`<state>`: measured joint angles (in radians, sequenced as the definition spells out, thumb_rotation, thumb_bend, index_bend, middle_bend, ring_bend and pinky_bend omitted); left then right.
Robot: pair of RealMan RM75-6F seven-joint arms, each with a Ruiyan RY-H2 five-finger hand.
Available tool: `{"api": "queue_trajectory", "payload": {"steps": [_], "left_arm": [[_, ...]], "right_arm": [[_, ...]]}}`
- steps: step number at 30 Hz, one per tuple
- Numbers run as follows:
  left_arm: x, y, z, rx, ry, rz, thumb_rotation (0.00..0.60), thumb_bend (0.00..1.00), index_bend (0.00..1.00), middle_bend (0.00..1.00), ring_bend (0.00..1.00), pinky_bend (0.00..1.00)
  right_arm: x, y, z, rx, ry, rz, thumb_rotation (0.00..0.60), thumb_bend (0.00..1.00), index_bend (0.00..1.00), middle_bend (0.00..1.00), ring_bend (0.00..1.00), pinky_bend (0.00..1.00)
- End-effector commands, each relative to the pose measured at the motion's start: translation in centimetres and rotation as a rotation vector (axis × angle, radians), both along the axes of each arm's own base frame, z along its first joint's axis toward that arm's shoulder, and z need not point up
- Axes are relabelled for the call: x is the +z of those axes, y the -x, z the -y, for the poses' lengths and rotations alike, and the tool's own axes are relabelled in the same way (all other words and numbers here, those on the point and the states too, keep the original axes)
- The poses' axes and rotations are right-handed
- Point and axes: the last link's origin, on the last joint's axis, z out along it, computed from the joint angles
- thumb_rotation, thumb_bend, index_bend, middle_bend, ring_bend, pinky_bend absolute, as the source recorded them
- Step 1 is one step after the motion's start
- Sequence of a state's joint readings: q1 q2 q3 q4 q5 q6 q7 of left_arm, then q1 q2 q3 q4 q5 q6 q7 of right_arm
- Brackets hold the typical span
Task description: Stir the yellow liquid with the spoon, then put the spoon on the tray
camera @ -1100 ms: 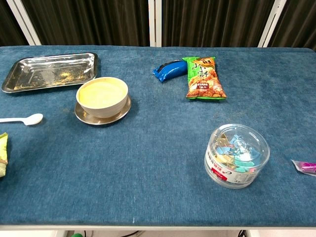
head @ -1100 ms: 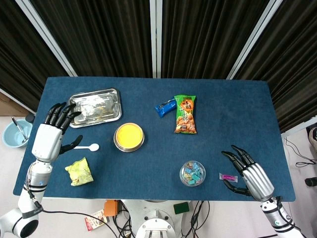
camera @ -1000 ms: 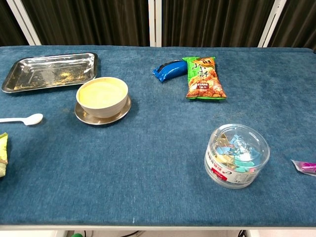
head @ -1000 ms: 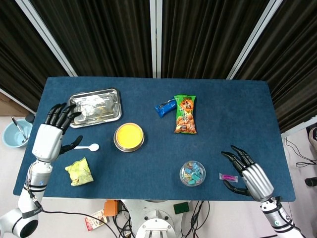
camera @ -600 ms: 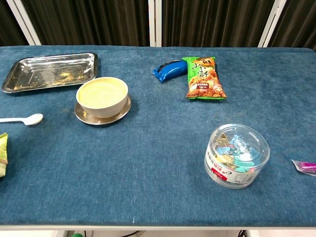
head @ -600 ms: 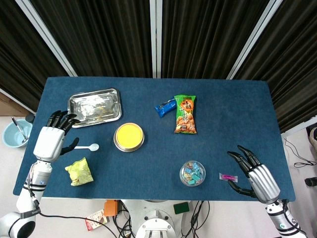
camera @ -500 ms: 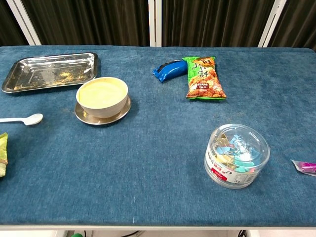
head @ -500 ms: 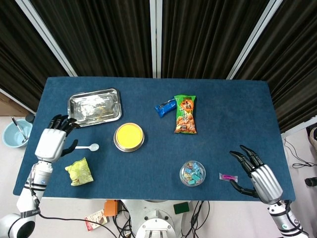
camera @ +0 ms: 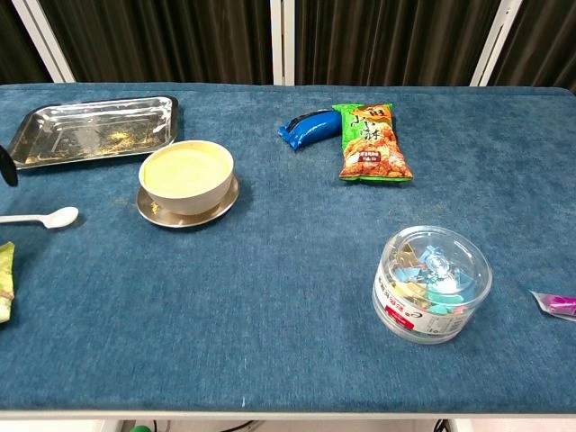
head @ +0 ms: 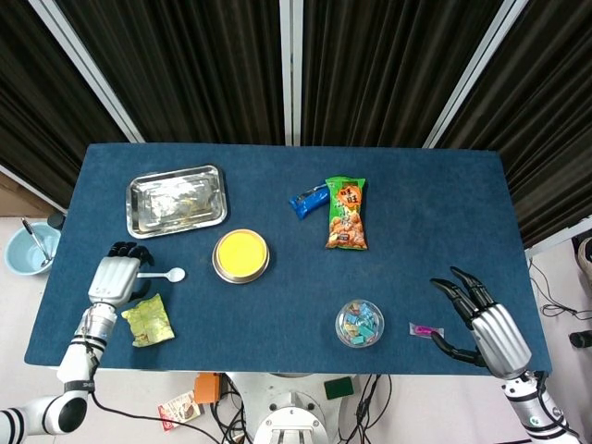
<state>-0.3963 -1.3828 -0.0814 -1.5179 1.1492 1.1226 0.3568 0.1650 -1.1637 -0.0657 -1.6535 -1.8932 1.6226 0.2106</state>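
The right hand [head: 490, 328] sits at the near right corner of the table [head: 416, 259], fingers spread and curved, holding nothing. A small pink wrapped item [head: 425, 329] lies just beside its fingertips, apart from them. Left of that stands a clear round container [camera: 432, 283] holding coloured pieces.

At the near left edge, the left hand [head: 116, 276] is over the table with its dark fingers apart and pointing away from the robot; it holds nothing. A yellow-green packet [head: 148, 320] lies just beside the hand, on its near side. The white spoon [head: 165, 274] lies flat on the table, its handle end close to the left hand and its bowl end toward the bowl; whether the hand touches the handle cannot be determined.

The bowl [camera: 186, 176] of yellow liquid [head: 241, 252] stands on a metal saucer [camera: 153, 211], right of the spoon. Beyond the spoon, the metal tray [head: 139, 222] lies well apart from it. Farther right lie a green snack bag [head: 346, 213] and, touching it, a blue packet [head: 307, 200].
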Motion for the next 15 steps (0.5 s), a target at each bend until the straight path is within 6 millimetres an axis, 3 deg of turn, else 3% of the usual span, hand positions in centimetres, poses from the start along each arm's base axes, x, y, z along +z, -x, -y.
{"api": "queue_trajectory", "payload": {"steps": [1, 15], "left_arm": [[-1.0, 0.6, -0.4, 0.019, 0.001, -0.013, 0.600, 0.34, 0.41, 0.25, 0.14, 0.13], [-3.4, 1.8, -1.3, 0.045, -0.027, -0.007, 0.600, 0.33, 0.46, 0.25, 0.14, 0.13]], "right_arm": [[0.0, 0.0, 0.0, -0.001, 0.000, 0.000, 0.600, 0.30, 0.12, 0.17, 0.03, 0.13], [-0.1, 0.3, 0.1, -0.017, -0.003, 0.003, 0.600, 0.30, 0.12, 0.17, 0.03, 0.13]]}}
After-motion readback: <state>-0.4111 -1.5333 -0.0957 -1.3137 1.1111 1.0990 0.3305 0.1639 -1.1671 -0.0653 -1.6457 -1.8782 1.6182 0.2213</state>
